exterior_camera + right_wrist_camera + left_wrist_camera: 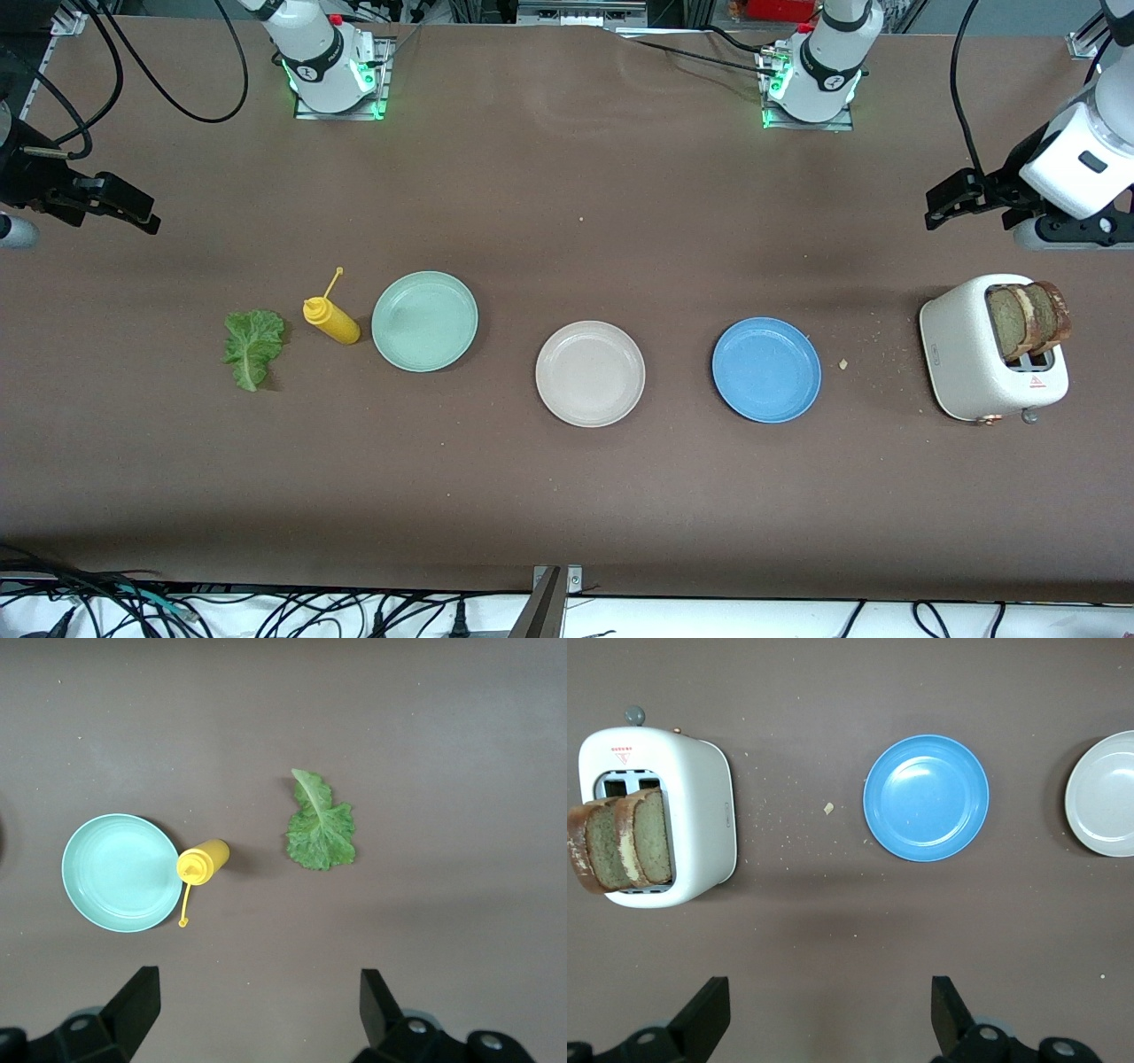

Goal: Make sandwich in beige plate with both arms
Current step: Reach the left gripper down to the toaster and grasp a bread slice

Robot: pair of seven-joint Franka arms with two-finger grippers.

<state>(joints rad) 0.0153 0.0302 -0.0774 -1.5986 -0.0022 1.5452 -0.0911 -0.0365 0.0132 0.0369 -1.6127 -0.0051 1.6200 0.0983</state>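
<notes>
The beige plate point(590, 373) lies bare at the middle of the table, and its edge shows in the left wrist view point(1107, 793). Two brown bread slices point(1028, 317) point(625, 850) stand up out of a white toaster point(974, 354) point(700, 815) at the left arm's end. A ruffled green lettuce leaf point(253, 347) point(321, 828) lies flat on the table at the right arm's end. My left gripper point(943, 206) point(831, 1010) hangs open over bare table near the toaster. My right gripper point(133, 208) point(257, 1005) hangs open over bare table near the lettuce. Neither holds anything.
A blue plate point(766, 369) point(926, 797) sits between the beige plate and the toaster, with crumbs scattered around it. A mint-green plate point(424, 321) point(120, 871) and a yellow squeeze bottle point(331, 320) point(204, 861) lying beside it sit between the beige plate and the lettuce.
</notes>
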